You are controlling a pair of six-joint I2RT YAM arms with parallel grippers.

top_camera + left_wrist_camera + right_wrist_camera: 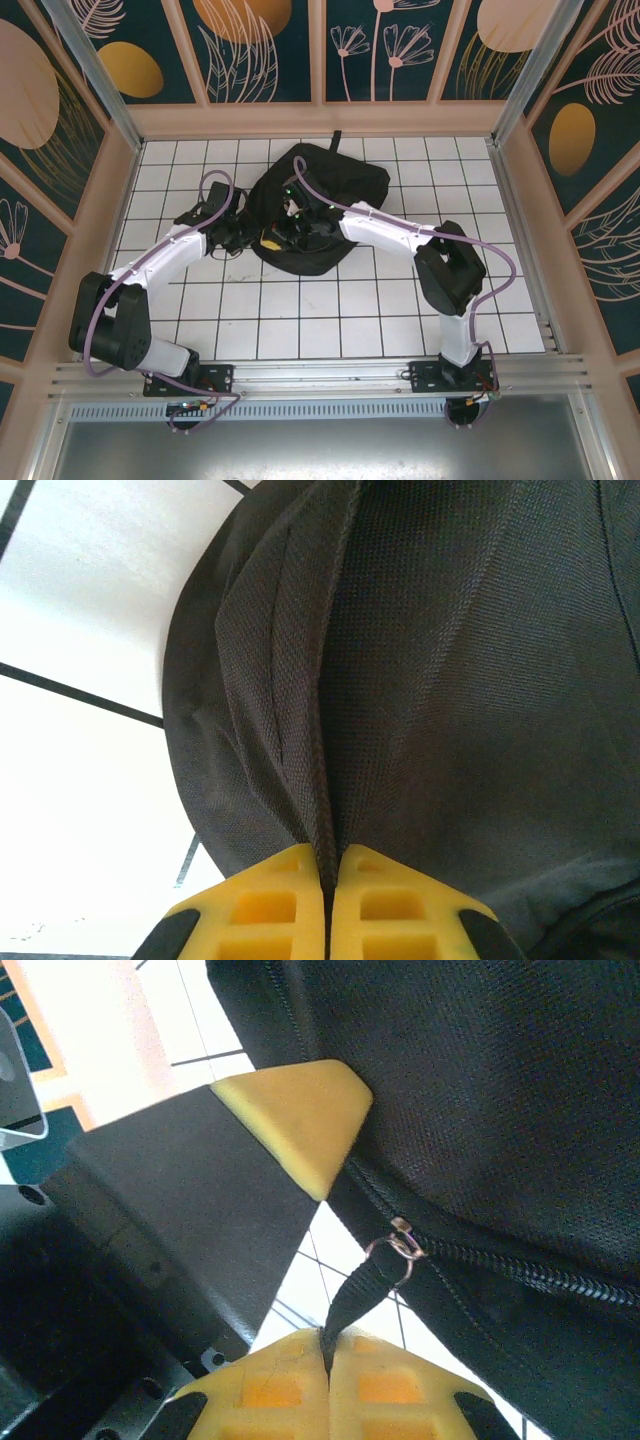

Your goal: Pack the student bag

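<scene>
The student bag (325,185), a big black fabric backpack, lies at the middle back of the tiled table. My left gripper (268,240) is at the bag's near left edge. In the left wrist view its yellow fingers (270,900) are pressed together on a raised seam of the bag's fabric (325,780). My right gripper (298,224) is just beside it over the bag's near side. There it is shut (328,1338) on a black webbing zipper pull (362,1290), which hangs from a metal ring (397,1248) on the zipper (520,1272). A yellow fingertip of the left gripper (295,1120) touches the bag close by.
The white tiled table (330,320) has open tiles in front of the bag and to both sides. Wooden walls (320,118) enclose the back and sides. An aluminium rail (320,375) with both arm bases runs along the near edge.
</scene>
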